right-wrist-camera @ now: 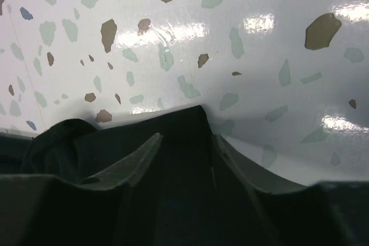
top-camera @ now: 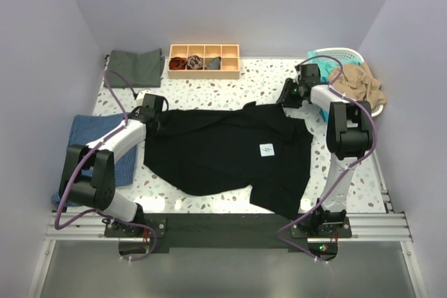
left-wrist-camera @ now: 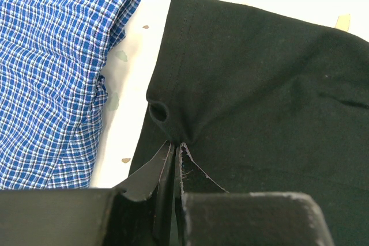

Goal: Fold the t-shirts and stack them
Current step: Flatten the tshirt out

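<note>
The large black t-shirt [top-camera: 223, 151], with a small white tag [top-camera: 266, 149], lies spread on the speckled table. My left gripper [top-camera: 155, 119] is shut on its left edge, and in the left wrist view the gripper [left-wrist-camera: 174, 143] pinches a fold of the black shirt [left-wrist-camera: 259, 84]. My right gripper [top-camera: 286, 100] is at the shirt's far right corner. In the right wrist view the gripper [right-wrist-camera: 185, 139] has its jaws apart, with black cloth [right-wrist-camera: 184, 125] between them. A dark grey-green shirt [top-camera: 134, 66] lies folded at the back left. Tan [top-camera: 360, 83] and teal [top-camera: 327, 68] shirts sit in the basket.
A blue checked cloth [top-camera: 94, 146] lies at the left under the left arm and shows in the left wrist view [left-wrist-camera: 52, 73]. A wooden compartment tray [top-camera: 204, 51] with small cloth bundles stands at the back. A white basket [top-camera: 349, 54] stands at the back right.
</note>
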Controlling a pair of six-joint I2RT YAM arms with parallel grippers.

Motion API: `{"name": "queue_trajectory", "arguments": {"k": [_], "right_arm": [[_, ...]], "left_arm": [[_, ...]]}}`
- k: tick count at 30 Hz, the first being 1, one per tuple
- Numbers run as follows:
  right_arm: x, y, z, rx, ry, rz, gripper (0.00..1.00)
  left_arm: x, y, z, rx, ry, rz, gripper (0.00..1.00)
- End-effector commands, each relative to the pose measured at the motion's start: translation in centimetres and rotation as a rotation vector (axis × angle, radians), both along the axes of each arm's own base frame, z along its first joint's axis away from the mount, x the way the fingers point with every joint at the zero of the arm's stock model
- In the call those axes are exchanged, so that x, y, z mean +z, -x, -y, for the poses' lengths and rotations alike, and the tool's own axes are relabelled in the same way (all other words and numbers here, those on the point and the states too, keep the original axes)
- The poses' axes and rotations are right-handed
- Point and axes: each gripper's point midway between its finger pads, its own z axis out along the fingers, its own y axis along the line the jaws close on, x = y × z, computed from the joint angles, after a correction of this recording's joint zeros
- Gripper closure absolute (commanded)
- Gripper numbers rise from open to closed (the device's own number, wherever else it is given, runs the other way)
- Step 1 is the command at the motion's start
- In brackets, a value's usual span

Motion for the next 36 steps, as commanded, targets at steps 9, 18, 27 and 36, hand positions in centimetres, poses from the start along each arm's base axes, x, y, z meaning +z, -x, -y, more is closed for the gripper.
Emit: {"name": "queue_trajectory", "arguments": {"k": [9, 18, 27, 36], "right_arm": [[3.2, -1.4, -1.6, 0.074, -0.095, 0.087, 1.0], [12.6, -0.7, 0.4, 0.046, 0.006, 0.279, 1.0], [17.5, 5.3, -0.3, 0.094, -0.026, 0.288, 1.0], [14.2, 13.1, -0.2, 0.14, -0.019, 0.136, 1.0]], "left_arm": [[0.6, -1.3, 0.3, -0.004, 0.015, 0.042, 0.92], [2.1, -2.4, 0.2, 0.002, 0.004, 0.078, 0.92], [3.3, -3.3, 0.1, 0.002, -0.009, 0.097, 0.92], [3.2, -3.1, 0.0, 0.004, -0.013, 0.087, 0.92]]}}
